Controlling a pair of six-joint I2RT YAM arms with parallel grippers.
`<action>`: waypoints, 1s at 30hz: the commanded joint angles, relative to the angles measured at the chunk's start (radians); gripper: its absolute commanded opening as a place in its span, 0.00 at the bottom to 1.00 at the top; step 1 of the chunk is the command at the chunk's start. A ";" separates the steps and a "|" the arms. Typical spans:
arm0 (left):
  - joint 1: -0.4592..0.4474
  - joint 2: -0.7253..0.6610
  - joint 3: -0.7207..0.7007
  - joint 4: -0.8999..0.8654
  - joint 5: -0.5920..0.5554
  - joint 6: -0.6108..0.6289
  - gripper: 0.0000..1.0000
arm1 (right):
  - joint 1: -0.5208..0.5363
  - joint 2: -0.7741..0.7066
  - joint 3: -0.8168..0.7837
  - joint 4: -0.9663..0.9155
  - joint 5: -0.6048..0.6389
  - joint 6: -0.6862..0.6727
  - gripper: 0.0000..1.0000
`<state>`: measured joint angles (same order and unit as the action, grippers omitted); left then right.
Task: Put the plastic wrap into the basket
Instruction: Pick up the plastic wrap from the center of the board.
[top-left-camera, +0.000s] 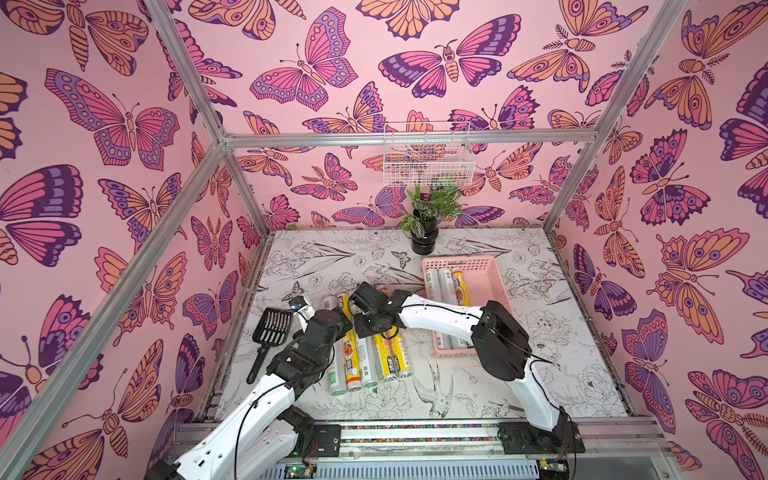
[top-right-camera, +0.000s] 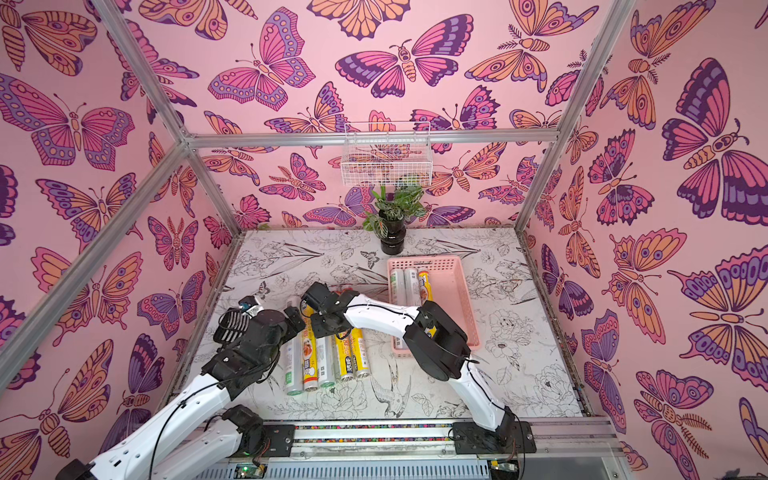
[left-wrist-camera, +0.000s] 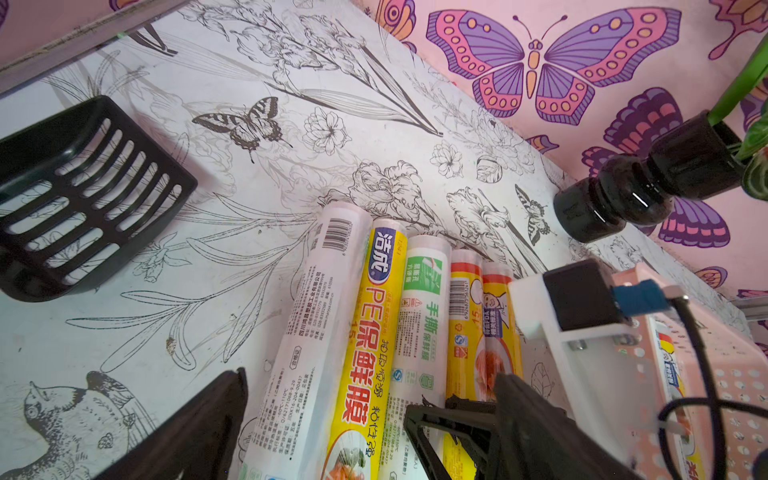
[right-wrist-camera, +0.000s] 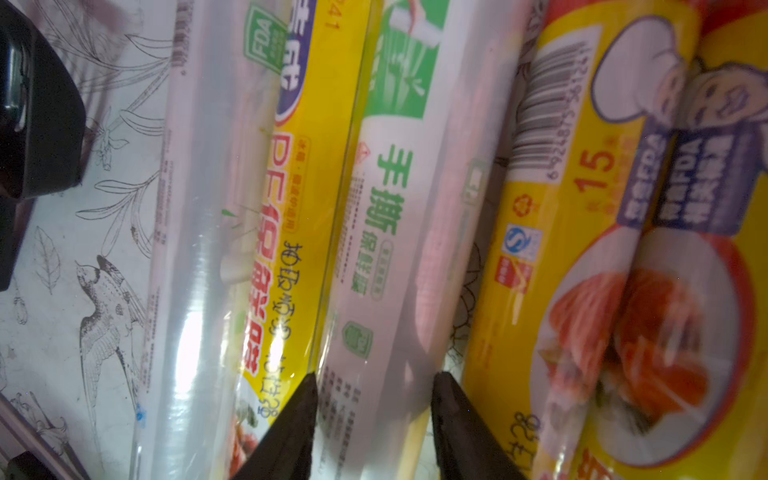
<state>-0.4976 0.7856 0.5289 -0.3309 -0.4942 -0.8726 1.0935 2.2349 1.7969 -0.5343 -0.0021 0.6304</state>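
Several plastic wrap rolls (top-left-camera: 368, 363) lie side by side on the table, some yellow, some silvery. Three more lie in the pink basket (top-left-camera: 494, 266) at the right. My right gripper (right-wrist-camera: 374, 390) reaches over the row. Its open jaws straddle the silvery roll with green-and-white print (right-wrist-camera: 386, 208), one fingertip in the gap on each side; the roll rests on the table. My left gripper (left-wrist-camera: 374, 436) stands wide open just above the two leftmost rolls (left-wrist-camera: 328, 332), close beside the right gripper (top-left-camera: 372, 332), holding nothing.
A black slotted scoop (top-left-camera: 270, 328) lies left of the rolls. A potted plant (top-left-camera: 424, 237) stands at the back, behind the basket. A white wire basket (top-left-camera: 428, 158) hangs on the back wall. Frame posts edge the table.
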 joint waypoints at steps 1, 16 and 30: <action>0.005 -0.034 -0.022 -0.036 -0.047 0.015 0.98 | 0.014 0.045 0.022 -0.041 0.060 0.019 0.48; 0.005 -0.019 -0.040 -0.061 -0.058 -0.012 0.99 | 0.031 0.093 0.090 -0.095 0.115 0.017 0.57; 0.060 0.024 -0.030 -0.092 0.005 -0.041 1.00 | 0.031 0.126 0.109 -0.104 0.146 0.030 0.58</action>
<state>-0.4442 0.8139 0.5079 -0.3954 -0.4957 -0.9077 1.1210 2.3165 1.8874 -0.5941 0.1043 0.6552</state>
